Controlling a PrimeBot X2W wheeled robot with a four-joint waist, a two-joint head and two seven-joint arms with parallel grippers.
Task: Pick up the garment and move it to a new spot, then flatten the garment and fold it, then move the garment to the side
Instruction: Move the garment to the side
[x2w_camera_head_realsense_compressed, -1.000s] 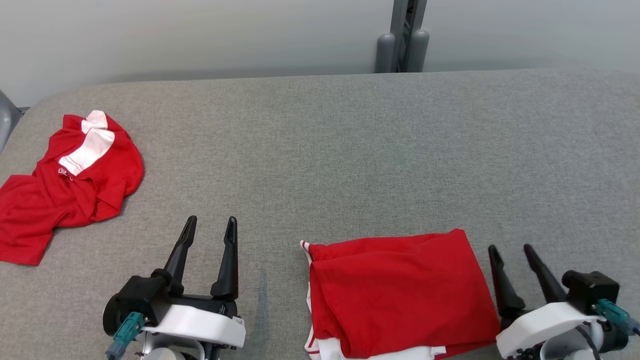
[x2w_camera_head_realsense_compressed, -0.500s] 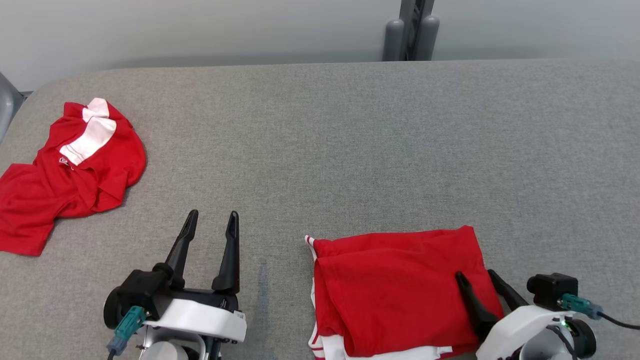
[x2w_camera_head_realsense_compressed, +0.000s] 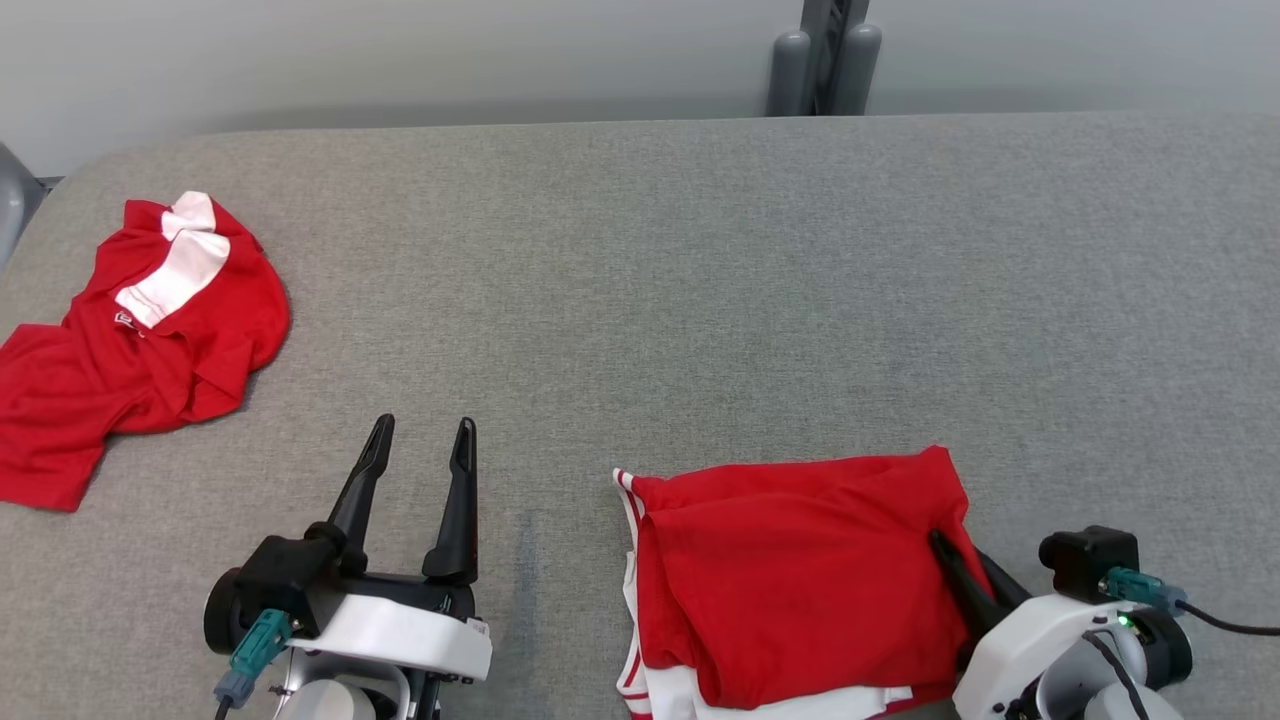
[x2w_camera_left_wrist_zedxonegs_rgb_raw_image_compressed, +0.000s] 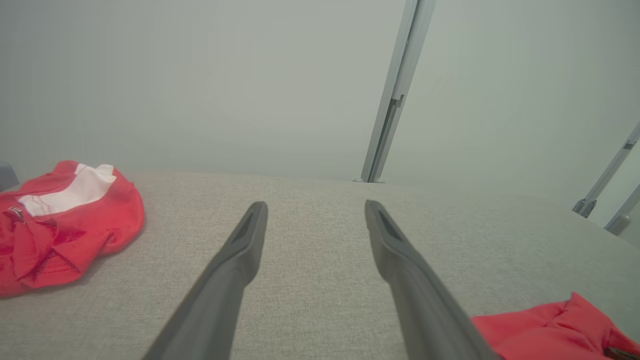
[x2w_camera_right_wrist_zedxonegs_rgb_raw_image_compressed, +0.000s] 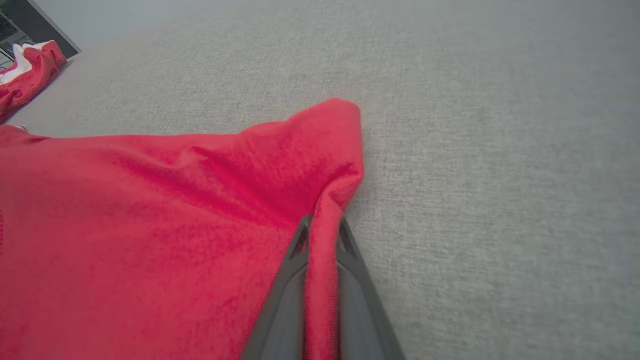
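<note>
The folded red garment (x2w_camera_head_realsense_compressed: 790, 570) with white trim lies near the front edge of the grey padded table (x2w_camera_head_realsense_compressed: 700, 280). My right gripper (x2w_camera_head_realsense_compressed: 950, 545) is shut on its right edge, just below the far right corner. In the right wrist view a ridge of red cloth (x2w_camera_right_wrist_zedxonegs_rgb_raw_image_compressed: 150, 225) is pinched between the right gripper (x2w_camera_right_wrist_zedxonegs_rgb_raw_image_compressed: 322, 222) fingers. My left gripper (x2w_camera_head_realsense_compressed: 420, 435) stands open to the left of the garment, over bare table, with nothing between its fingers (x2w_camera_left_wrist_zedxonegs_rgb_raw_image_compressed: 240, 260). The garment's corner (x2w_camera_left_wrist_zedxonegs_rgb_raw_image_compressed: 550, 327) appears at the lower right of the left wrist view.
A second red and white garment (x2w_camera_head_realsense_compressed: 130, 340) lies crumpled at the table's far left edge, also seen as a red heap (x2w_camera_left_wrist_zedxonegs_rgb_raw_image_compressed: 55, 220) in the left wrist view. A grey post (x2w_camera_head_realsense_compressed: 825, 55) rises behind the table's back edge against a pale wall.
My right gripper moved left from beside the garment onto its right edge and shut on the cloth. The head camera shifted slightly. The left gripper stayed put.
</note>
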